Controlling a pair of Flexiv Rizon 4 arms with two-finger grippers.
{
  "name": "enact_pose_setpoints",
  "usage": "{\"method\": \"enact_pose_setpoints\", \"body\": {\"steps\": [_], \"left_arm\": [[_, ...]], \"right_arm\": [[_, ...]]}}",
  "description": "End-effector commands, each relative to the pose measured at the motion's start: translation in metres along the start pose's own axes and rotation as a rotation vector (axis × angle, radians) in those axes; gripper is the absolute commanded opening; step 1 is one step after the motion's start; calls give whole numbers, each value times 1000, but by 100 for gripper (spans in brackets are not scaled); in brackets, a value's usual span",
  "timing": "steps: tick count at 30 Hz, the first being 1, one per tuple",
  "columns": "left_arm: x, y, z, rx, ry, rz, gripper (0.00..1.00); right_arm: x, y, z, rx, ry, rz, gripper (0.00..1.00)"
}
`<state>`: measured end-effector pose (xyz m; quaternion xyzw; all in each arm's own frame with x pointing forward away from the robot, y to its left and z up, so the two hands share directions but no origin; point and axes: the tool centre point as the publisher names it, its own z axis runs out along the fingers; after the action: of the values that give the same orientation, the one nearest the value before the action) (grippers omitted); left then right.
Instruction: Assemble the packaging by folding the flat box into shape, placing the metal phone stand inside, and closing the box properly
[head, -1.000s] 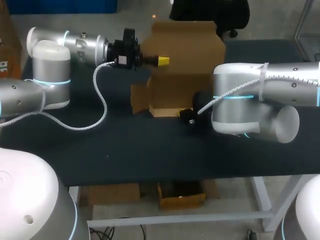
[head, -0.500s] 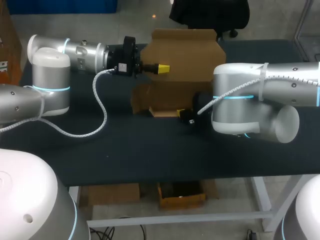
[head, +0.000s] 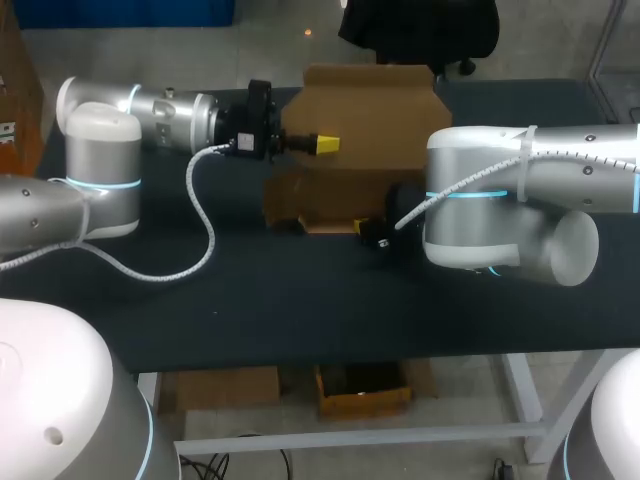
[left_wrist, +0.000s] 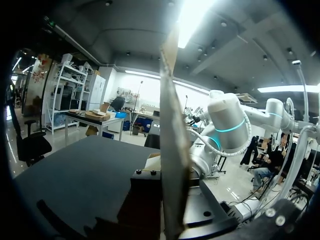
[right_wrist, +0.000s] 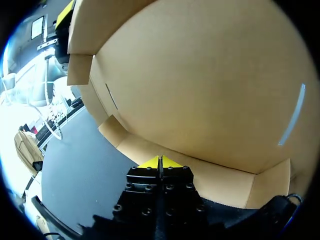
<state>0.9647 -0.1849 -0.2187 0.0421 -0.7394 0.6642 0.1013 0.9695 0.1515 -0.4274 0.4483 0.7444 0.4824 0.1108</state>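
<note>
The cardboard box (head: 368, 112) sits toward the far side of the dark tabletop (head: 300, 310), near its middle. Its wide lid panel stands up from the back, and the shallow open tray lies in front of it with a small side flap sticking out to the left. The left arm comes in level above the tabletop, and the left claw (head: 325, 143) meets the lid panel at its left edge. In the left wrist view the panel runs edge-on straight through the claw, so the claw looks clamped on the box's lid. A white cable (head: 200, 215) loops from that wrist down onto the tabletop. The right claw (right_wrist: 160, 162) is low at about the middle of the tray's front, its yellow tips pressed together with nothing seen between them, right up against the tray's low front wall
</note>
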Motion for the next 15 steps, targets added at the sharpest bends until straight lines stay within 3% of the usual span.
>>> {"method": "enact_pose_setpoints", "body": {"steps": [1, 15], "left_arm": [[3, 5, 0, 10, -9, -3, 0], [9, 9, 5, 6, -14, -6, 0]], "right_arm": [[1, -4, 5, -1, -5, -1, 0], [1, -4, 5, -1, -5, -1, 0]]}}
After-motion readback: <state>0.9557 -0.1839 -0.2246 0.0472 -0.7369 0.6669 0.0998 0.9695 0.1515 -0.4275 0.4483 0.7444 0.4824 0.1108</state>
